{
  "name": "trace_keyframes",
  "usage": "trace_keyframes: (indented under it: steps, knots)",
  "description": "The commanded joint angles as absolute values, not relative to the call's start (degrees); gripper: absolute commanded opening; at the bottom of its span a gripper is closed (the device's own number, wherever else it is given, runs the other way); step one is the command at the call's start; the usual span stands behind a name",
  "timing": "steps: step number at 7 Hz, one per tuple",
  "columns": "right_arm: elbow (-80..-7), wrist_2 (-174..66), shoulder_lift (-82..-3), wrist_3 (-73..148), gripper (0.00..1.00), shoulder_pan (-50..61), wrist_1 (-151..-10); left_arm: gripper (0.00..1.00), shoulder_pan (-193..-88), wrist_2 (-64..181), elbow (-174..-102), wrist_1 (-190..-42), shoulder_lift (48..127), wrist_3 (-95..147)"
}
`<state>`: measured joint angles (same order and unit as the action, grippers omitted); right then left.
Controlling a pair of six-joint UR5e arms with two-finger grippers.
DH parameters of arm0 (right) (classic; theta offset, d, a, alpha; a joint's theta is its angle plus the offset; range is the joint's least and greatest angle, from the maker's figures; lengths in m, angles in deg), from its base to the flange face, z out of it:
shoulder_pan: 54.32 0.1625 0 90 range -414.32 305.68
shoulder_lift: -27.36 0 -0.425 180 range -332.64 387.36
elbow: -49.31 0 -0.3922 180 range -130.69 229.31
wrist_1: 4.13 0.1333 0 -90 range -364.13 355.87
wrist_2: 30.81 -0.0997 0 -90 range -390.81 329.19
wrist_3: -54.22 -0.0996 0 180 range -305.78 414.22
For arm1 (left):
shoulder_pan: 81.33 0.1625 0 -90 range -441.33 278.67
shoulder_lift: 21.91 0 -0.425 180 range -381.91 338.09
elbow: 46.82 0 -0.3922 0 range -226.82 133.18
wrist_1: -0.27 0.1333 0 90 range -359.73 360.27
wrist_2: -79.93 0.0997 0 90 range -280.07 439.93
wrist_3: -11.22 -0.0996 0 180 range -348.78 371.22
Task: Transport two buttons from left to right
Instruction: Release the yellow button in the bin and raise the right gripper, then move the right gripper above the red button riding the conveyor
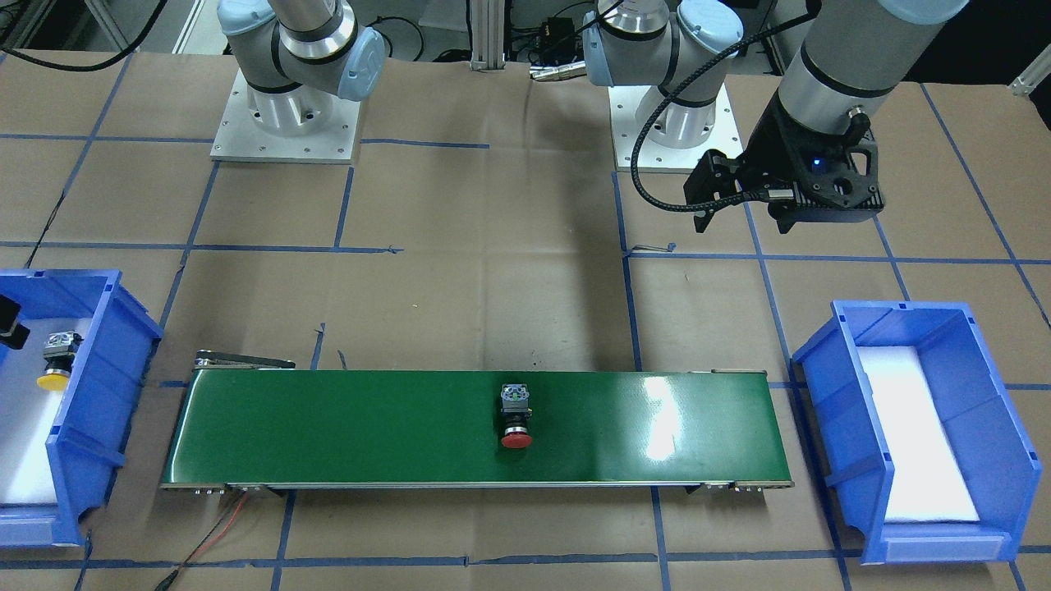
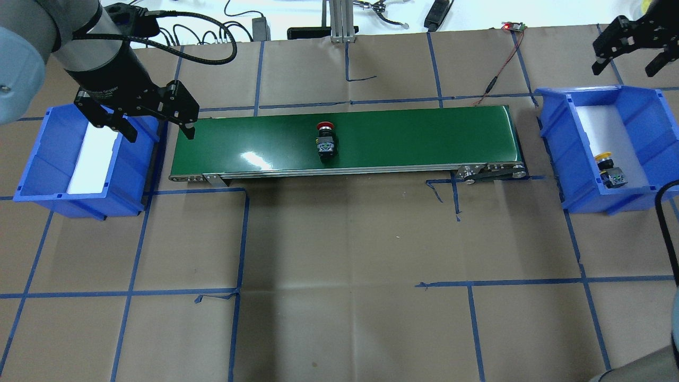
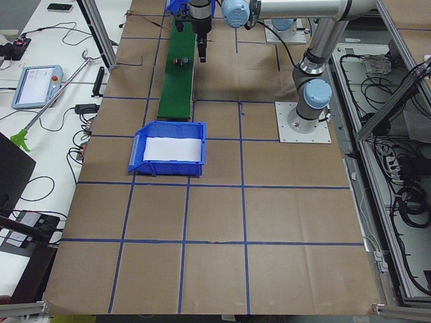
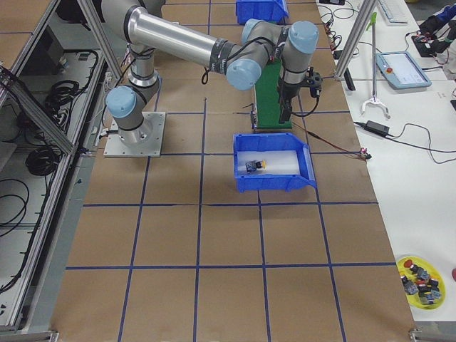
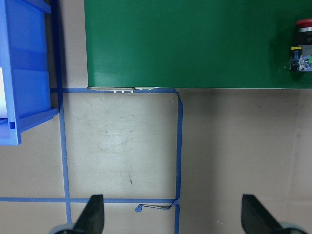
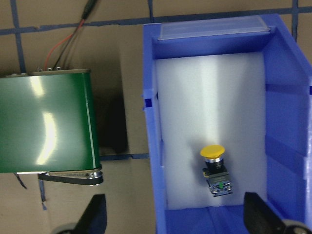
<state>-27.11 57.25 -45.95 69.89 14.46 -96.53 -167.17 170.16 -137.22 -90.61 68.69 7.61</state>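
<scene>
The red button (image 2: 324, 140) lies on its side near the middle of the green conveyor belt (image 2: 424, 138); it also shows at the right edge of the left wrist view (image 5: 303, 46). The yellow button (image 2: 609, 170) lies on white foam in the right blue bin (image 2: 551, 140), seen in the right wrist view (image 6: 217, 170). My left gripper (image 2: 159, 135) is open and empty, hovering over the brown paper in front of the belt's left part. My right gripper (image 2: 623, 69) is open and empty, high over the right bin's far side.
The left bin holds only white foam (image 2: 93, 159). Red and black wires (image 2: 504, 69) run from the belt's far right end. A yellow dish of several spare buttons (image 4: 420, 278) sits on the side table. Blue tape lines grid the brown paper.
</scene>
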Motion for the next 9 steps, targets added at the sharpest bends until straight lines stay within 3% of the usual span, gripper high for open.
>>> trace_keyframes:
  steps: [1, 6, 9]
  knots:
    - [-26.6, 57.5, -46.0, 63.1, 1.00, 18.8, -95.7, 1.00, -167.2, 170.2, -137.3, -90.6, 68.6, 7.6]
    - [-26.5, 57.6, -45.2, 39.7, 0.99, 37.3, -98.1, 1.00, -167.1, 170.2, -137.2, -90.6, 68.7, 7.6]
    - [-27.1, 58.1, -45.1, 40.3, 1.00, 37.5, -98.8, 1.00, -167.1, 170.2, -137.1, -90.6, 68.6, 7.6]
